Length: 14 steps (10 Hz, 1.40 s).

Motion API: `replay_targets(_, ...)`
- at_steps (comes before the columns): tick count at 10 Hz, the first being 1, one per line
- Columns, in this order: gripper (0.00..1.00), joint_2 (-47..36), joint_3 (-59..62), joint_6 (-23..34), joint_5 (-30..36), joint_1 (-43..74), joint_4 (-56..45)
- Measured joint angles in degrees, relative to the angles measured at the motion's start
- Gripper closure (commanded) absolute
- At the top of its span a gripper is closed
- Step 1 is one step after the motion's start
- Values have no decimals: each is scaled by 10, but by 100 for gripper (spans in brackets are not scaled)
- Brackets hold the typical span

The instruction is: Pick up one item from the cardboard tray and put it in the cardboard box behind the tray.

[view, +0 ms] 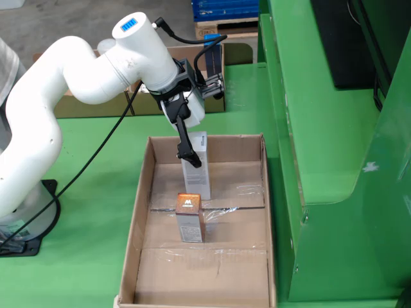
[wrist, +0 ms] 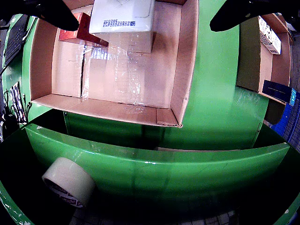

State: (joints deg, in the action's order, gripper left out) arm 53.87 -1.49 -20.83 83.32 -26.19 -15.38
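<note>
Green-painted worktop (view: 96, 167), with a green metal cabinet to the right in the fixed view. A shallow cardboard tray (view: 144, 212) lies open on it, its floor patched with clear tape. Behind the tray, partly hidden by the arm, a second cardboard box (view: 83, 106) is seen: judged to be the drop-off.

Two cartons are stood upright in the tray, well clear of the walls, presumably so they can be reached from above. The white carton (view: 198, 174) stands nearer the far wall; the orange-topped carton (view: 190, 218) stands just in front of it, closer to the camera.

The gripper (view: 191, 153) is positioned at the white carton's top. One dark finger (view: 187, 142) is seen in front of its near face. The wrist view shows both fingertips spread wide of the white carton (wrist: 123, 18), so the gripper is read as apart, not yet clamped. A tape roll (wrist: 69, 182) lies lower left in that view.

The pick is judged unstarted; both cartons sit in the tray.
</note>
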Motion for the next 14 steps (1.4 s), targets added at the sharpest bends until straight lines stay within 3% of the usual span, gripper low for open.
replay_targets(1, 0, 0, 0, 0, 0, 0, 0)
replay_targets(11, 100, 0, 0, 0, 1, 0, 0)
replay_targets(14, 100, 0, 0, 1, 1, 1, 0)
